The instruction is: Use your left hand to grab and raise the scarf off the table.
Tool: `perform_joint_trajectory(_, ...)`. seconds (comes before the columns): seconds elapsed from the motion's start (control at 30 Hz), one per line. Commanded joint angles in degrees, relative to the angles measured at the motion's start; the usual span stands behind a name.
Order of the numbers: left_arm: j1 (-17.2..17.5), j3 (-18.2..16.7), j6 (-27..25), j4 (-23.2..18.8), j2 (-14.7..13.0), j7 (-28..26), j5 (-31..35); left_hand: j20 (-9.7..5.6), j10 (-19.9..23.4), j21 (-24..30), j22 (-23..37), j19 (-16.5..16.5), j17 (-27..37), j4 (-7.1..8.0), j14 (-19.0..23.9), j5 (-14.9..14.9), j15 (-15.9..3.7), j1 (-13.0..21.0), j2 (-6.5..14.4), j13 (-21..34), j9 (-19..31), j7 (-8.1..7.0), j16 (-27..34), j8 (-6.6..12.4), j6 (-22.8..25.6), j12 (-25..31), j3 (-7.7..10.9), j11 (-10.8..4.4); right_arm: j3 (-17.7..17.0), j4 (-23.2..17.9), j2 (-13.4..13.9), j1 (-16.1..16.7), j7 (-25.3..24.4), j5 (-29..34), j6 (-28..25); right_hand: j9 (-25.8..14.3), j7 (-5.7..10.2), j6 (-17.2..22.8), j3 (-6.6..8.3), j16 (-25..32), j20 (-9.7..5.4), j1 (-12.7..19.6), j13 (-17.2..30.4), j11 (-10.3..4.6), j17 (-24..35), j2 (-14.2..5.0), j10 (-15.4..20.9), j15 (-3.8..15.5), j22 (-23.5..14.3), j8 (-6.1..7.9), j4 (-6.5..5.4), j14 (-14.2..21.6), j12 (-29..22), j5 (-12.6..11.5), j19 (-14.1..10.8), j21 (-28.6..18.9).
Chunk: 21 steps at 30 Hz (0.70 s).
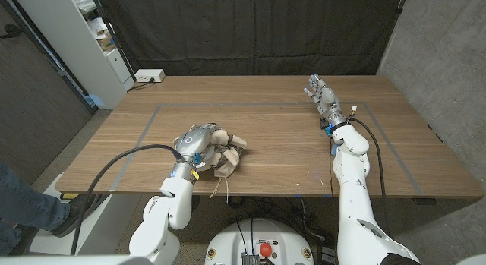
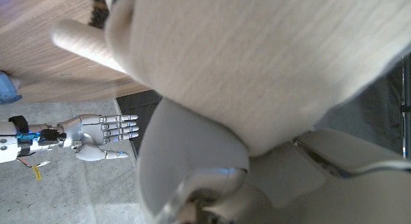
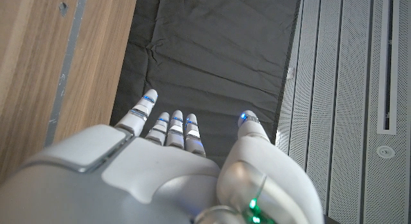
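a: reading left to right in the head view, what do we meet first?

b: the left hand (image 1: pixel 196 140), fingers curled into the beige scarf (image 1: pixel 225 154), at about seven o'clock over the table (image 1: pixel 266 124). we judge it has the bunched cloth in its grip. in the left wrist view the scarf (image 2: pixel 257 63) lies draped right over the left hand (image 2: pixel 192 179).

a: so is the scarf up yet?

b: we judge so. the bundle hangs close to the near edge, and looks to be held clear of the wood; a loose thread trails toward six o'clock. we judge the grab done and the scarf raised off the table.

a: and further right?

b: the right hand (image 1: pixel 322 95) waits at about two o'clock, well apart from the scarf, fingers straight and spread, holding nothing. the right wrist view shows the right hand (image 3: pixel 173 166) the same way, fingers extended.
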State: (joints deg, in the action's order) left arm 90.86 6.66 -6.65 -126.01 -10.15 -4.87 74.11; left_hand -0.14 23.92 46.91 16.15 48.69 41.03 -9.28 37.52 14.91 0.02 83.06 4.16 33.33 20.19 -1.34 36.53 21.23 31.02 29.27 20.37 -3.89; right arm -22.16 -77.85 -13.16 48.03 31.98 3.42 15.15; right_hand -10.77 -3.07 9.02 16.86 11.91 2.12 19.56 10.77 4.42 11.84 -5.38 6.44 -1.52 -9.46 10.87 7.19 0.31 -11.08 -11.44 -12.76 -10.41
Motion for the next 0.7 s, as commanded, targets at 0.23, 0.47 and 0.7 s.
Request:
perform_joint_trajectory(0.23, -0.49, 0.61, -0.59, -2.19, -0.38, 0.5, 2.65, -4.35, 0.75, 1.75, 0.26, 3.53, 0.94, -0.5, 4.2, 0.66, -7.33, 3.75, 2.75, 1.29, 0.87, 0.03, 0.74, 0.8, 0.96, 0.75, 0.65, -0.13, -0.13, 0.69, 0.5, -0.59, 0.25, -0.1, 0.04, -0.13, -0.09, 0.27, -0.1, 0.02, -0.58, 0.11, 0.31, 0.15, 0.12, -0.65, 0.22, -0.32, -0.24, 0.44, 0.32, 0.18, -0.3, -0.2, -0.22, -0.53)
perform_joint_trajectory(0.47, -0.15, 1.2, -1.5, -4.15, -0.71, 1.68, 5.04, -4.36, 0.61, 2.73, 0.32, 2.96, 1.31, -0.42, 4.11, 0.83, -7.09, 3.74, 2.65, 2.05, 1.35, -0.01, 0.63, 0.85, 0.71, 0.74, 0.76, -0.1, -0.22, 0.08, 0.42, -0.32, 0.19, -0.1, -0.5, -0.13, -0.1, 0.28, -0.13, 0.02, -0.6, 0.12, 0.31, 0.19, 0.13, -0.66, 0.25, -0.31, -0.24, 0.44, 0.31, 0.17, -0.31, -0.19, -0.2, -0.51)
perform_joint_trajectory(0.7, 0.71, 1.29, -2.02, -6.33, -0.9, 1.61, 6.78, -4.33, 0.61, 3.26, 0.33, 2.69, 1.56, -0.49, 4.15, 0.91, -7.13, 3.84, 2.51, 2.43, 1.6, -0.05, 0.67, 0.93, 0.74, 0.75, 0.8, -0.09, -0.22, -0.13, 0.38, 0.0, 0.51, -0.32, -0.44, -0.13, -0.16, 0.32, -0.16, 0.04, -0.68, 0.11, 0.31, 0.15, 0.14, -0.69, 0.32, -0.27, -0.24, 0.44, 0.3, 0.21, -0.34, -0.18, -0.2, -0.5)
